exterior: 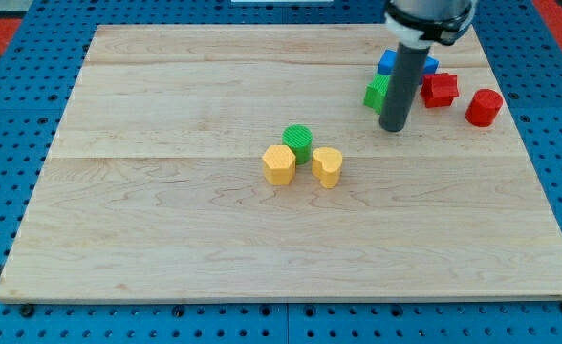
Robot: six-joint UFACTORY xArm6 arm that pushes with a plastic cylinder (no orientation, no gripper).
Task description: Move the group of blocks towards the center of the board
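Observation:
My tip (pixel 393 127) rests on the board at the upper right, just below and in front of a green block (pixel 376 92), which the rod partly hides. A blue block (pixel 389 61) sits behind the rod, with more blue showing at its right. A red cube-shaped block (pixel 441 89) lies right of the rod and a red cylinder (pixel 484 107) lies further right. Near the board's middle sit a green cylinder (pixel 298 140), a yellow hexagonal block (pixel 279 164) and a yellow block (pixel 327 166), close together and well left of and below my tip.
The wooden board (pixel 166 220) lies on a blue pegboard table (pixel 4 115). The red cylinder is close to the board's right edge.

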